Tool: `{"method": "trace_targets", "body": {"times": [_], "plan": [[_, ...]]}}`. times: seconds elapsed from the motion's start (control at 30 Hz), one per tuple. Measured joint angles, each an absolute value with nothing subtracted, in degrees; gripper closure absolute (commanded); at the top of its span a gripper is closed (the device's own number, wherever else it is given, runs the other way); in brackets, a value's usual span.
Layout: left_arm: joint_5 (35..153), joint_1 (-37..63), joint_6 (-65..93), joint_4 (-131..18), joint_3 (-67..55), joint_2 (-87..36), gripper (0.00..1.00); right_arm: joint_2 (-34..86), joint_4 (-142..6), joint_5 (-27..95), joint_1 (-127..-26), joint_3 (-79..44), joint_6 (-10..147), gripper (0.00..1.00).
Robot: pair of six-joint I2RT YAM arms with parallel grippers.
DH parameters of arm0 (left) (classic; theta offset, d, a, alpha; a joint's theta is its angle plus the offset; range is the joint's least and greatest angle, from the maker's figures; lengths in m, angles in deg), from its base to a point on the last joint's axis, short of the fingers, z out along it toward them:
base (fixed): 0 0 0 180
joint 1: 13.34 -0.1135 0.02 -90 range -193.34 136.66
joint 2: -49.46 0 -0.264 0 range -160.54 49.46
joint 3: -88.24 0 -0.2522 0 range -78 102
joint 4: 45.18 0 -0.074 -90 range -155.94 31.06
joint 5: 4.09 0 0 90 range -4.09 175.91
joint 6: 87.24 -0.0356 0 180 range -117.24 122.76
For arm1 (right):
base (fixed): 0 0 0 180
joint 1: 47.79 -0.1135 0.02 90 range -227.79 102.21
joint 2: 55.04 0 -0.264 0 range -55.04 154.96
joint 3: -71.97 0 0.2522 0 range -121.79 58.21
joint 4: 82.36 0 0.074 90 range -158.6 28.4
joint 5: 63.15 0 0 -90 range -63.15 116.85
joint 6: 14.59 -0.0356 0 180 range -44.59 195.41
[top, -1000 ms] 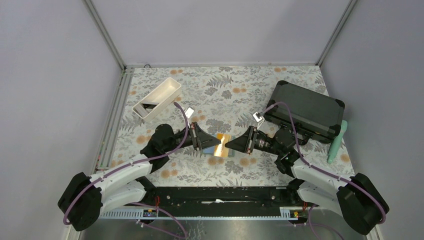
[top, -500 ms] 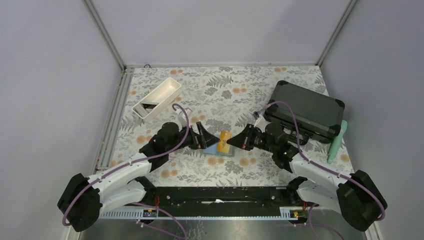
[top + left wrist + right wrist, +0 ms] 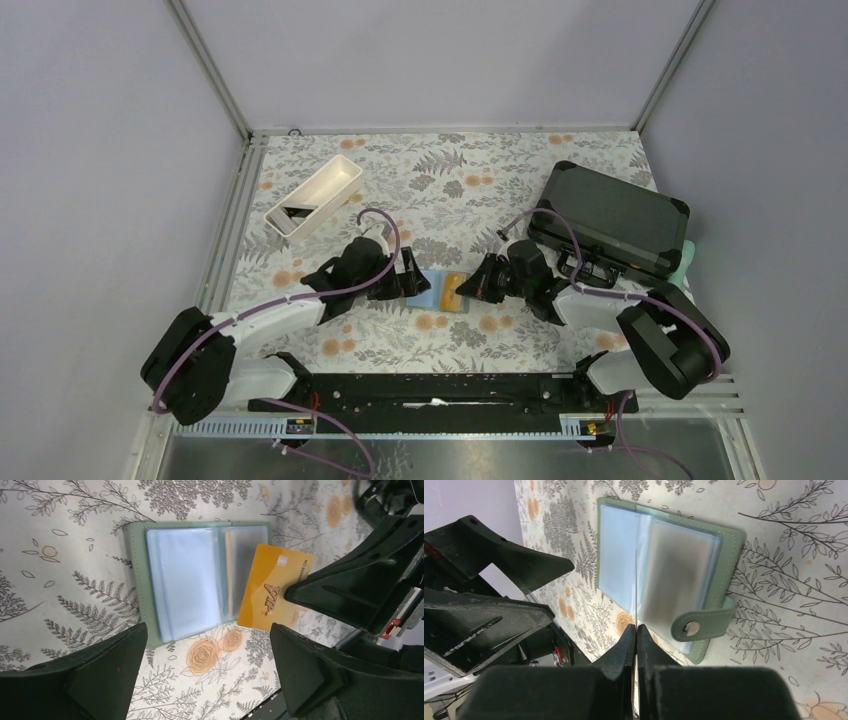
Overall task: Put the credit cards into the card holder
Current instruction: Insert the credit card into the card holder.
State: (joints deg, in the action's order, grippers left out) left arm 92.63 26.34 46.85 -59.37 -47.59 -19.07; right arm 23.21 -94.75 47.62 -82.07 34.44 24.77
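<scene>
While the right gripper (image 3: 468,290) clamps the gold-orange plastic credit card (image 3: 272,592), the flat sage-green card holder (image 3: 190,580) lies open between the two arms.

Holder flat on the floral-print table (image 3: 470,180), near-centre, pale blue translucent pockets up, snap tab toward the right arm. Right fingers (image 3: 300,591) squeezed on the card's right edge. Card tilted, its left edge over the holder's right-hand pockets; whether it touches them I cannot tell. Left gripper (image 3: 208,630) spread wide, grasping nothing, just left of the holder. White oblong plastic tray (image 3: 315,197) far left, something dark inside it. Large black hard case (image 3: 615,220) far right.
</scene>
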Motion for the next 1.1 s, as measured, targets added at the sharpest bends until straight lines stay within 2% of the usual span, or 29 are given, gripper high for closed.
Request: {"method": "trace_targets", "body": {"times": [0.27, 0.53, 1.1], "plan": [[90.56, 26.1, 46.28, -59.89, -46.08, -24.62, 0.03, 30.19, -101.4, 50.16, -81.35, 34.35, 23.86, 1.0], [90.12, 25.51, 45.83, -60.07, -45.64, -28.73, 0.23, 32.5, -105.4, 51.6, -80.39, 34.25, 22.68, 1.0], [89.01, 24.61, 43.47, -59.37, -42.76, -33.43, 0.45, 38.01, -110.49, 53.53, -79.6, 33.59, 21.52, 1.0]]}}
